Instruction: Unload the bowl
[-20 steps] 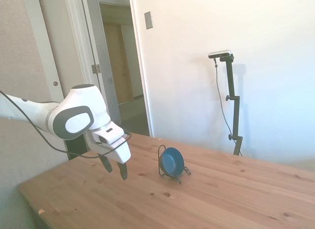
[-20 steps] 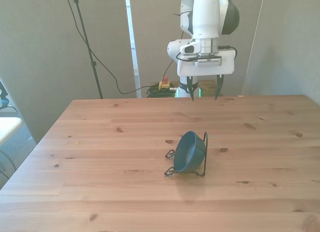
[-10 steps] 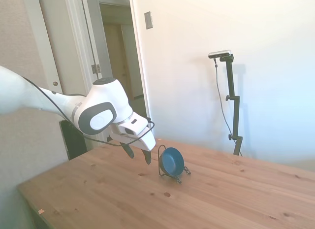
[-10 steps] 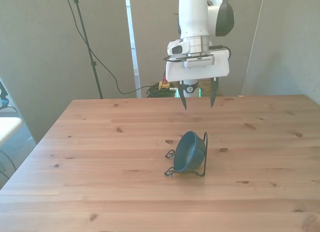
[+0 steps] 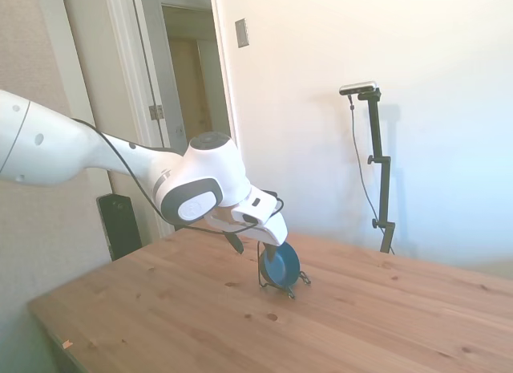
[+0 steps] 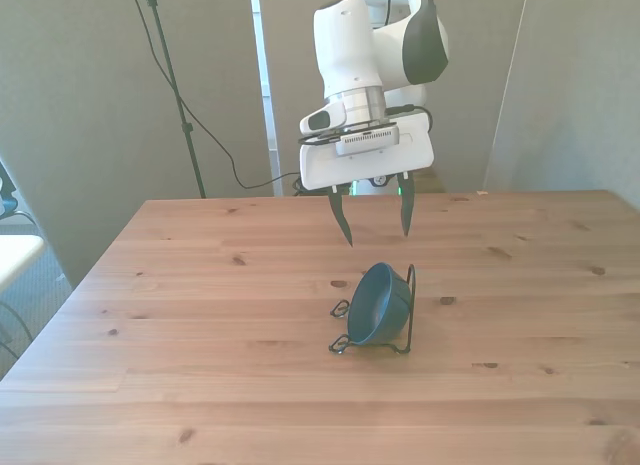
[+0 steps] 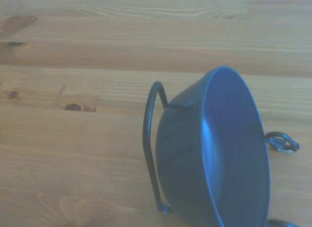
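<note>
Here, a blue bowl (image 6: 378, 303) standing on edge in a thin black wire rack (image 6: 406, 307), near the middle of the table (image 6: 200, 385). Leaning against the rack's upright loop, open side turned toward the front view's left, rim tilted. From the wrist view, darker blue inside (image 7: 234, 154) plain to see, the loop (image 7: 148, 149) curving round behind the bowl's back. Rack's small feet curled flat on the wood in front of the bowl. Above and a little behind, a white gripper (image 6: 375, 215) hanging in the air, fingers spread wide apart, tips pointing down, touching neither bowl nor rack. In the side view, gripper (image 5: 253, 245) just over the rack's top, one finger partly hidden.
</note>
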Action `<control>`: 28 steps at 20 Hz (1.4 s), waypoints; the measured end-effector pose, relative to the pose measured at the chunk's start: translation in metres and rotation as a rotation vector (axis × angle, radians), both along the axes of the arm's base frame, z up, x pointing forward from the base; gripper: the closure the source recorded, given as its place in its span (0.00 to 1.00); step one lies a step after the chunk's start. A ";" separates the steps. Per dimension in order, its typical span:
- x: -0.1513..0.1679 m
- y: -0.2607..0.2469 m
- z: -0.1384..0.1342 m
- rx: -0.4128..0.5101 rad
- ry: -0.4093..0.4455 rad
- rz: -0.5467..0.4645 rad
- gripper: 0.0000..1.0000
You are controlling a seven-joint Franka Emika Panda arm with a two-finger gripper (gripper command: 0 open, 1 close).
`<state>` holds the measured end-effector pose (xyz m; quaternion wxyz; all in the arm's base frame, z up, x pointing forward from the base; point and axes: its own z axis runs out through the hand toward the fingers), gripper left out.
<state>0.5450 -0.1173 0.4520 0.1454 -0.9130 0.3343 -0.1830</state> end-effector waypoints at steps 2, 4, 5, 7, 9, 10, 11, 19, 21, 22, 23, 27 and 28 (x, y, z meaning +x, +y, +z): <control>0.009 -0.001 -0.003 -0.003 -0.011 0.032 0.00; 0.018 0.000 -0.006 -0.008 -0.018 0.053 0.00; 0.022 0.001 -0.007 -0.010 -0.021 0.059 0.00; 0.029 0.003 -0.009 -0.013 -0.029 0.075 0.00; 0.033 0.007 -0.010 -0.021 -0.032 0.086 0.00; 0.033 0.007 -0.010 -0.021 -0.032 0.087 0.00; 0.033 0.008 -0.011 -0.020 -0.030 0.088 0.00; 0.033 0.010 -0.025 0.033 -0.043 0.115 0.00; 0.033 0.006 -0.028 0.064 -0.049 0.130 0.00; 0.033 0.003 -0.029 0.072 -0.050 0.137 0.00; 0.033 0.000 -0.031 0.078 -0.046 0.141 0.00; 0.036 -0.007 -0.034 0.108 -0.036 0.153 0.00; 0.037 -0.008 -0.035 0.109 -0.036 0.155 0.00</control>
